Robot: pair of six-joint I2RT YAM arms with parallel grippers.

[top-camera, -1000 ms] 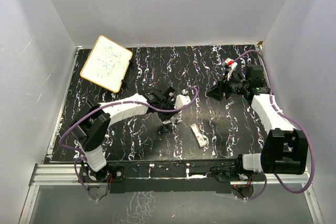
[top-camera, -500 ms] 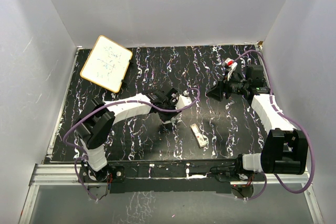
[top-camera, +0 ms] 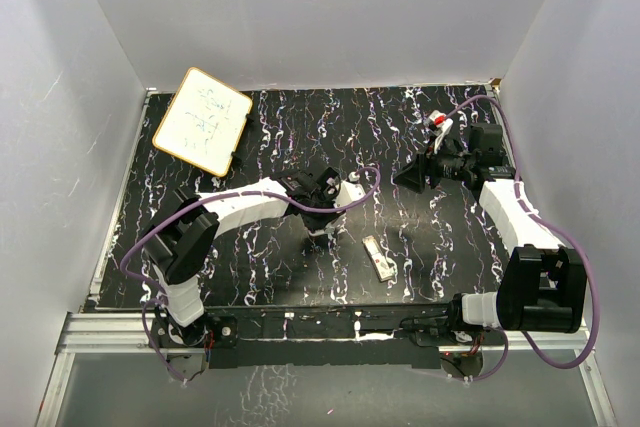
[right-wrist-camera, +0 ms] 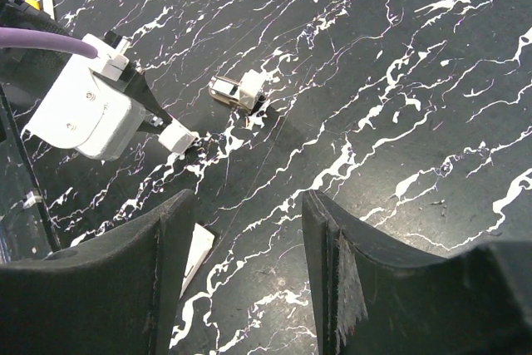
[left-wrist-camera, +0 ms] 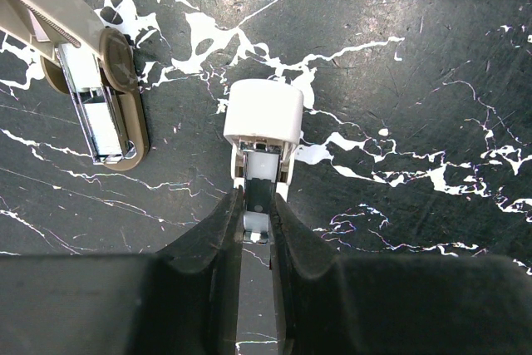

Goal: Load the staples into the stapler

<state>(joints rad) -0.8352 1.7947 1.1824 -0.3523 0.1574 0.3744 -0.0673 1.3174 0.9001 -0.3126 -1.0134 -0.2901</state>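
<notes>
At the far left of the table (top-camera: 250, 277) you have a whiteboard (top-camera: 201, 119), lying flat, well apart from everything else.

Moving right to the middle, your left gripper (left-wrist-camera: 256, 205) points down at the dark marbled surface. Its two black fingers (left-wrist-camera: 218, 226) are drawn in until only a narrow slot is left, and the metal channel of a small white stapler is pinched in that slot. The stapler's white top sticks out past the fingertips, on the far side in the wrist view. You cannot tell whether the stapler touches the table or sits just above it.

Just right of that and a little farther from you, another stapler (top-camera: 378, 258) lies flat and opened, its metal channel facing up. It is close to the held stapler but not touching it.

At the right, your right gripper (right-wrist-camera: 248, 205) is held above the table with its fingers spread wide and nothing between them, aimed back towards the left gripper and the stapler it holds.
</notes>
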